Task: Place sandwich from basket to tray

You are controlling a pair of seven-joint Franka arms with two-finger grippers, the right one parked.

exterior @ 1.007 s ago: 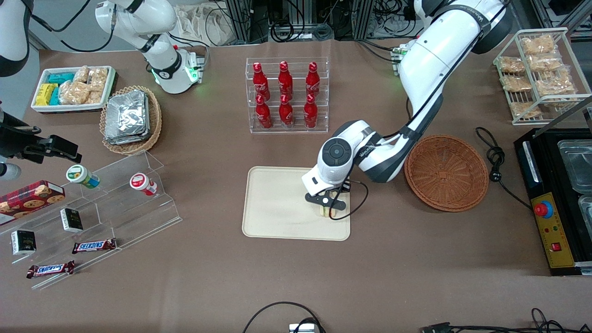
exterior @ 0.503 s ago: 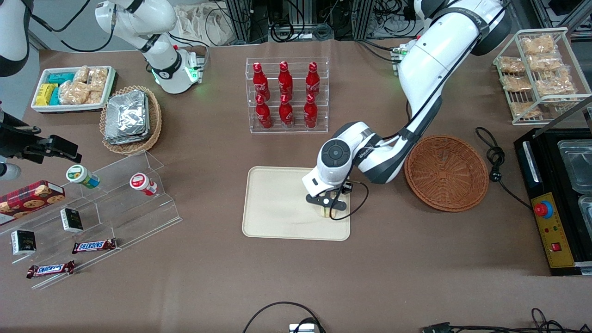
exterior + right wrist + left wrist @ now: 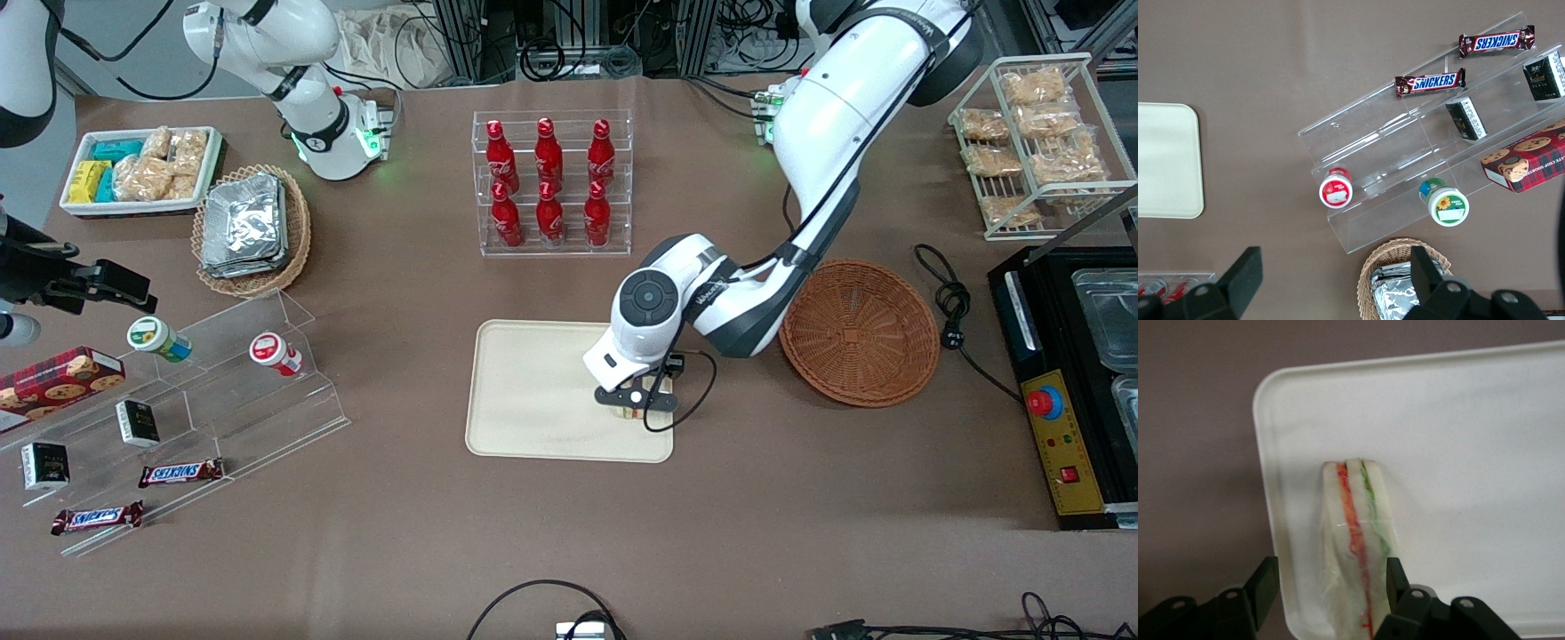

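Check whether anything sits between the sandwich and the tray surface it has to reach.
Nothing visible does. The sandwich already stands on the tray near a corner, with the gripper above it, fingers open on either side and apart from the bread.

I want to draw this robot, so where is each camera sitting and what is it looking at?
Front view: sits high above the table, looking down at both arms; the gripper is over the tray, beside the basket.
Left wrist view: sits on the working arm, looking down at the sandwich standing on the tray between open fingers.
Right wrist view: sits on the parked arm, looking down at a clear snack rack; its own fingers show.
Shared: all three show the tray.
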